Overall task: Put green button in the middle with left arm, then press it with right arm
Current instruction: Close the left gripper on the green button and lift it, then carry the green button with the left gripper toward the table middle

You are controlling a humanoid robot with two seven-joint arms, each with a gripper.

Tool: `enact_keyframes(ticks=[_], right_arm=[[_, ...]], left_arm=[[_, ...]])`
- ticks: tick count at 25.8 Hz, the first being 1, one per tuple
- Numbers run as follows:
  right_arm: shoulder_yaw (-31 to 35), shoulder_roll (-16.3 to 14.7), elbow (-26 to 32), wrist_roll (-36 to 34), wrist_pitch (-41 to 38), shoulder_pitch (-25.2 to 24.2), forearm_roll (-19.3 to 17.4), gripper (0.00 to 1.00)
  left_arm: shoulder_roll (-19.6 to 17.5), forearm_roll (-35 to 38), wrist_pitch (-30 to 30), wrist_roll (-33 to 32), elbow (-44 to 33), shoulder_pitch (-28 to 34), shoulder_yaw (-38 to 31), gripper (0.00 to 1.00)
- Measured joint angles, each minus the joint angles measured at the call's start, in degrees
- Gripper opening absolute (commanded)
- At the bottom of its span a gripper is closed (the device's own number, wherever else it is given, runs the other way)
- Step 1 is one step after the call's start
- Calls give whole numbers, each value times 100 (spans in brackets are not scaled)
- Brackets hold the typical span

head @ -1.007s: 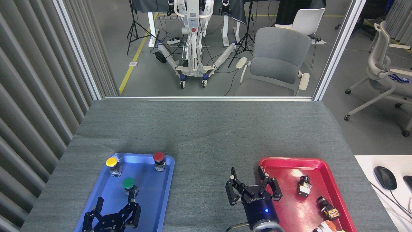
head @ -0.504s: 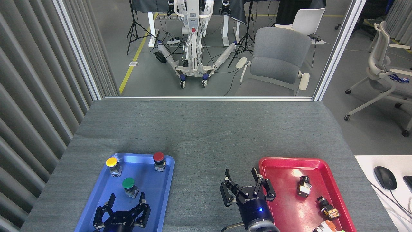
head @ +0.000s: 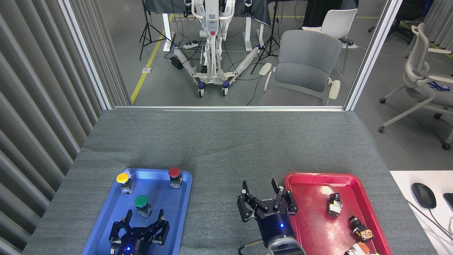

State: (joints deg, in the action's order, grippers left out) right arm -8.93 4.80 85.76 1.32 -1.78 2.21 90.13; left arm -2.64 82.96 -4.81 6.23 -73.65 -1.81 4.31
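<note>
Left pincer (head: 143, 220) is hovering with fingers spread over the blue tray (head: 106, 226) near the bench's front-left corner, just short of the green button (head: 141, 201), which is sitting ungrasped in the tray. Right pincer (head: 263, 196), also spread, is holding nothing. The middle (head: 226, 156) is lying bare; moving and pressing are both left.

Glossy plastic blue tray (head: 177, 209); matt rough cloth tabletop (head: 226, 141).
</note>
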Motion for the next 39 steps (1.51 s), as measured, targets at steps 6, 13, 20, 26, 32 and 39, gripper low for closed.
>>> enact_keyframes(ticks=[6,13,20,26,32,39], right_arm=[[-142,-12,-37,-12,24,34,2,90],[-189,-12,-81,-46,59,127,34,90],[-312,-24,-88,-53,-3,172,33,91],[-514,-81,-101,-71,-8,196,3,91],[-534,-47,-83,-38,-9,170,6,91],[-535,-63,-52,-31,-2,133,21,91]], left_arm=[[-6,-41,-213,-93,283,-165,-2,97],[-7,-76,-172,-230,788,-532,-1,96],[1,-133,-175,-248,1081,-760,-5,74],[5,-144,-218,-265,1238,-860,-10,73],[13,-222,-260,-272,1262,-873,-21,45],[28,-268,-239,-267,1270,-873,-18,24]])
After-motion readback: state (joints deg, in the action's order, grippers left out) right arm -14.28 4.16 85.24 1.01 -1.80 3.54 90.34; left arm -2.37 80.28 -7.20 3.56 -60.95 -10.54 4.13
